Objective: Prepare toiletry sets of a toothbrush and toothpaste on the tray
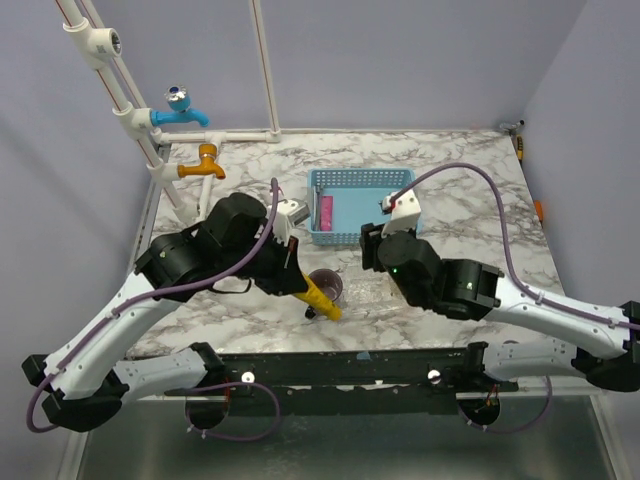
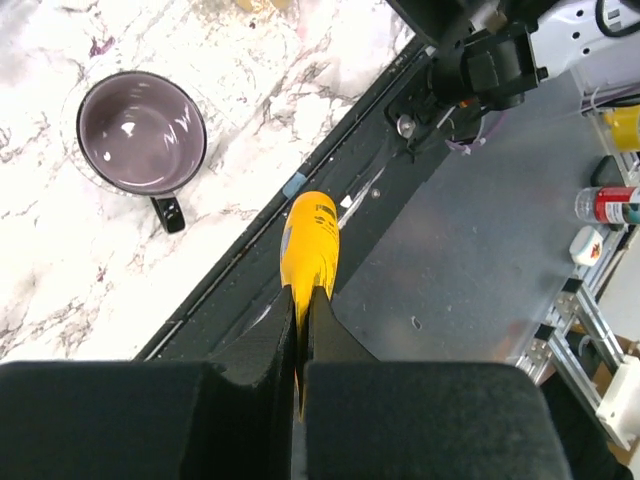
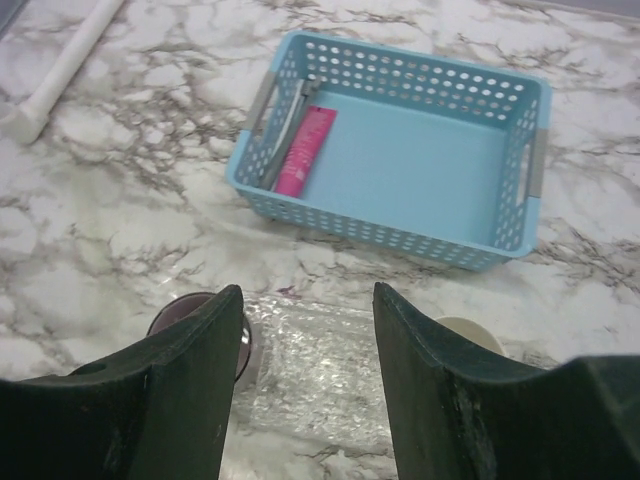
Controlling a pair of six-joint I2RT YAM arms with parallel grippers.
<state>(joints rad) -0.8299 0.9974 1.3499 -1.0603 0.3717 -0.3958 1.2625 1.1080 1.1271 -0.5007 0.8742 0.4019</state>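
- Yellow wedge-shaped toothpaste tube [image 2: 310, 250] is clamped tight in the left claw [image 2: 302, 310], over the near edge of the marble surface [image 1: 480, 200], beside the mauve cup [image 2: 142, 132].
- Clear plastic tray [image 3: 320, 370] lies just right of that cup, close below the right claw [image 3: 307, 292], jaws parted and empty.
- Magenta-pink toothpaste tube [image 3: 305, 150] lies beyond in the blue perforated basket [image 3: 420, 70], lengthwise away from the right claw, the nearer one.
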